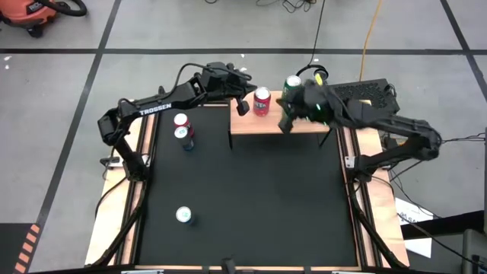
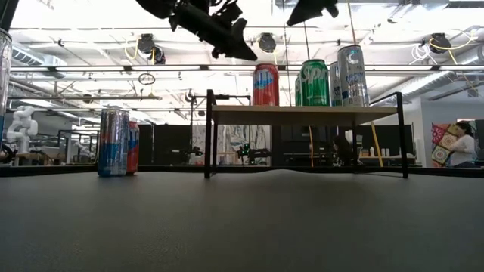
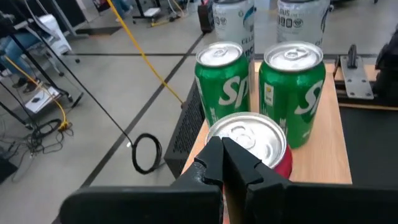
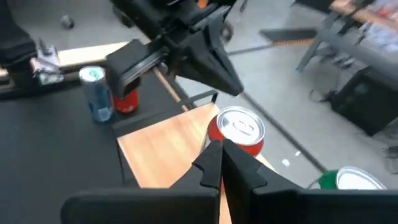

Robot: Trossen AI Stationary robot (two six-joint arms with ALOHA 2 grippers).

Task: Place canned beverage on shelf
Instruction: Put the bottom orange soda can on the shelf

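The shelf stands at the table's far side on thin black legs. On its plank stand a red can, two green cans and silver cans behind them. My left gripper is shut and hangs just left of and above the red can, clear of it. My right gripper is shut too, raised over the shelf's right part, with the red can beyond its fingertips.
A blue can and a red-and-white can stand together on the black table left of the shelf. Another can stands alone toward the near left. Free room lies in the table's middle and right.
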